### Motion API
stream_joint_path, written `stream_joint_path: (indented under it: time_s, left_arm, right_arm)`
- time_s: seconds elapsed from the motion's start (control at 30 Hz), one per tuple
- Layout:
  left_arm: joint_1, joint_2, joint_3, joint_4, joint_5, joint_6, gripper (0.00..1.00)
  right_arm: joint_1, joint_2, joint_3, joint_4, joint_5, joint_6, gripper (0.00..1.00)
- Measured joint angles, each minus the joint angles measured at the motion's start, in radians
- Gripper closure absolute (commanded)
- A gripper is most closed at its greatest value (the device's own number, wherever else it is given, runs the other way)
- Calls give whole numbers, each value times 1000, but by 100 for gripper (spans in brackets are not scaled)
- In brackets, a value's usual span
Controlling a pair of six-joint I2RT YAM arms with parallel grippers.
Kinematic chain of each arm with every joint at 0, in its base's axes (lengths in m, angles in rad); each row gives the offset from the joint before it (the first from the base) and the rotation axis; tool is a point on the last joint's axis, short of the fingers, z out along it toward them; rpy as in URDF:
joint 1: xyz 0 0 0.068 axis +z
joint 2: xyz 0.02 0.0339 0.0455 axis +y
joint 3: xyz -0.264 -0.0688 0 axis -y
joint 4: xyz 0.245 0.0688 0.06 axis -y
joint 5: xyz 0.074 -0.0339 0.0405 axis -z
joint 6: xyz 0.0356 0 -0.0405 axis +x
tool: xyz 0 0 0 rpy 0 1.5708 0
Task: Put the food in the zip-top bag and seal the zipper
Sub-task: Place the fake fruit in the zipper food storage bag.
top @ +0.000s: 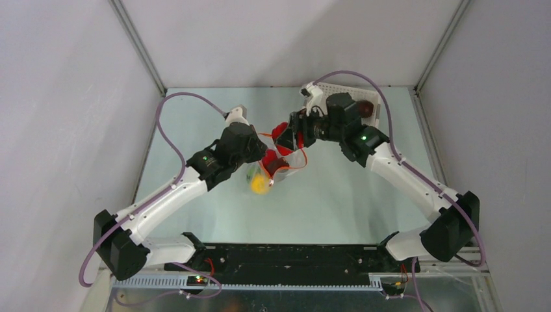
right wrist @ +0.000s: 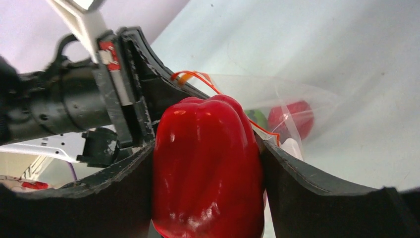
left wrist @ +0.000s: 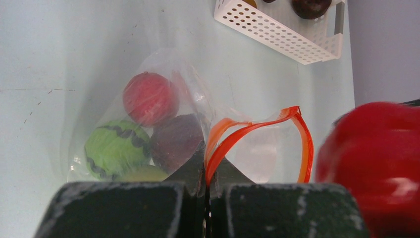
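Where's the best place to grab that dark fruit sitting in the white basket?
Probably from straight above, closing across the round middle of the dark fruit. It sits low inside the white basket, close to an end wall, so the walls block a sideways approach. Closing along that wall, not toward it, should keep the jaws clear.

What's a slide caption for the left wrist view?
Left gripper shut on the zipper, holding the zip-top bag open; toy fruits inside, red pepper at right.

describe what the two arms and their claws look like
The left arm and right arm match: white links, black joint housings, a small green light each, a looping purple cable. The left claw and right claw have thick black fingers with scuffed, whitish-worn edges.
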Motion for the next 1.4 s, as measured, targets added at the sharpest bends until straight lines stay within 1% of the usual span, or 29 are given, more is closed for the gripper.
stream_joint_path:
  time_s: [0.13, 0.3, 0.37, 0.43, 0.47, 0.5, 0.53, 0.57, 0.6, 0.63, 1.17, 1.3, 1.4]
  left_arm:
    - [0, -4, 0, 0, 0, 0, 100]
    - [0, -5, 0, 0, 1, 0, 100]
    - [0, -5, 0, 0, 3, 0, 100]
    - [0, -5, 0, 0, 5, 0, 100]
    - [0, -5, 0, 0, 5, 0, 100]
    - [0, -6, 0, 0, 6, 0, 100]
    - [0, -8, -1, 1, 5, 0, 100]
    - [0, -10, -2, 1, 5, 0, 100]
    - [0, -13, -3, 2, 6, 0, 100]
    - [0, -16, -4, 3, 6, 0, 100]
    - [0, -27, -5, 21, 8, 0, 100]
    - [0, -27, -5, 21, 6, 0, 100]
    - [0, -27, -5, 19, 2, 0, 100]
  right_arm:
    - [55, 30, -20, -13, 69, 2, 54]
    - [95, 50, -55, -38, 100, 2, 51]
    - [103, 53, -61, -52, 109, 0, 48]
    - [108, 55, -63, -63, 119, 0, 39]
    - [112, 56, -63, -67, 122, 0, 30]
    - [115, 56, -63, -70, 129, 0, 25]
    - [116, 56, -63, -72, 131, 0, 17]
    - [118, 56, -63, -73, 143, 0, 12]
    - [119, 56, -63, -73, 146, 0, 5]
    - [121, 56, -63, -74, 151, 1, 1]
    - [138, 36, -63, -85, 205, -28, 1]
    - [104, -7, -63, -71, 202, -25, 1]
    - [29, -28, -61, -49, 191, -8, 1]
